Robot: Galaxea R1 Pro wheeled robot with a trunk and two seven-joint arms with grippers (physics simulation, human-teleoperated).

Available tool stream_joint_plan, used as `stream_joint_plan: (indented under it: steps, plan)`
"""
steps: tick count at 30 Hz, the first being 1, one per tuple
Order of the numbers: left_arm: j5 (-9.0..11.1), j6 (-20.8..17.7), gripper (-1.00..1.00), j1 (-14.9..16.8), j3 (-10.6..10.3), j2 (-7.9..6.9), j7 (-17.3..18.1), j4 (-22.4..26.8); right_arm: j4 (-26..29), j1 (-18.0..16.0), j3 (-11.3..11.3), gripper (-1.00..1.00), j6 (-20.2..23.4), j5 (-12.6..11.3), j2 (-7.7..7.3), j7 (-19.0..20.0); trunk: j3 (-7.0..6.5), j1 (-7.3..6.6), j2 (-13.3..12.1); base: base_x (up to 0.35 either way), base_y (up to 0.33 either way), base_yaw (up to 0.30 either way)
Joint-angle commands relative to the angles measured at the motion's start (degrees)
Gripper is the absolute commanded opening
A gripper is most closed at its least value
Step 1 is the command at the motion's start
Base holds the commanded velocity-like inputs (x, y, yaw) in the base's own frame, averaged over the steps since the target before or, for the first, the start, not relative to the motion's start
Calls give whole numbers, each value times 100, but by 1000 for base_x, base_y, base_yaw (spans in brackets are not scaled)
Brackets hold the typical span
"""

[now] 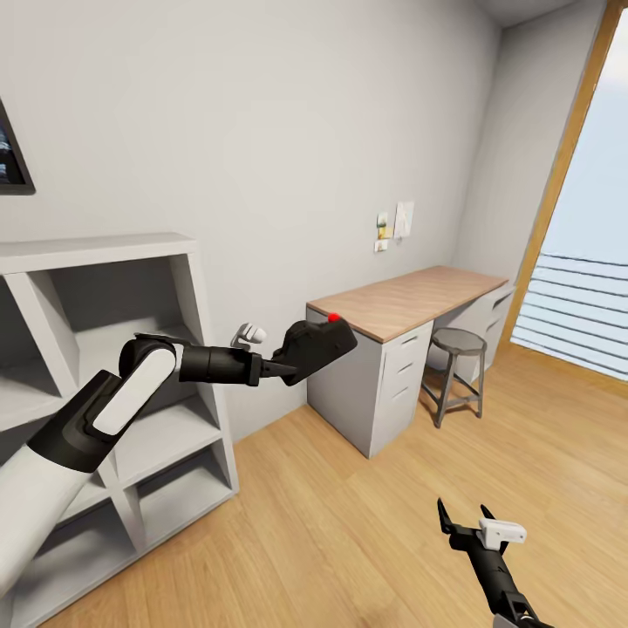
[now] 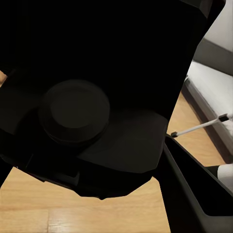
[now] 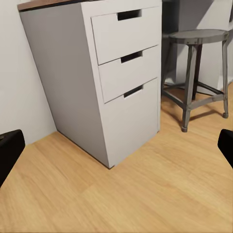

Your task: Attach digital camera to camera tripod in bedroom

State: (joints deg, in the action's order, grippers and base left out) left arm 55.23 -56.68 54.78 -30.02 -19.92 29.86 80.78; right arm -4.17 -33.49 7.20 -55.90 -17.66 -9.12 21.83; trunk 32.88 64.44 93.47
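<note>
The digital camera (image 1: 316, 345), black and boxy with a round red button on top, hangs in the air in front of the white wall, with my left gripper (image 1: 283, 364) shut on it. In the left wrist view the camera's dark body and round lens cap (image 2: 75, 114) sit right against the lens. My right gripper (image 1: 465, 520) stands open low over the wood floor, nothing between its fingers; its fingertips (image 3: 10, 150) show at the edges of the right wrist view. A leg of the camera tripod shows at the right of the left wrist view.
A white shelf unit (image 1: 187, 410) stands at the left. A desk with a wood top (image 1: 410, 301) and white drawers (image 3: 127, 63) lines the wall, with a round-seated stool (image 1: 456, 371) beside it. A tall window with a railing (image 1: 580, 314) is at the right.
</note>
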Motion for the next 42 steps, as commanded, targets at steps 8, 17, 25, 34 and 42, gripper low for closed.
stream_joint_plan:
  steps: [8, 17, 25, 34, 42]
  plan:
    - [-13, -10, -100, 7, -5, -3, 38, -1, -22, -9, 45, 100, -25, -15, -2, 58, -138, -177, -319, 0, 0, 0]
    - [-13, -10, -100, 7, -21, -1, 38, -1, -22, -9, 45, 100, -22, -16, -2, 58, -300, -374, -680, 0, 0, 0]
    - [-13, -15, -100, 7, -21, 7, 34, 2, -22, 5, 45, 100, -26, -16, -2, 58, -443, -550, -1001, 0, 0, 0]
    - [-13, -12, -100, 7, -23, 7, 30, 8, -25, 10, 45, 100, -26, -18, -2, 58, -605, -748, -1362, 0, 0, 0]
    - [-13, -16, -100, 7, -29, 11, 29, 8, -22, 25, 45, 100, -26, -18, -2, 59, -748, -923, -1682, 0, 0, 0]
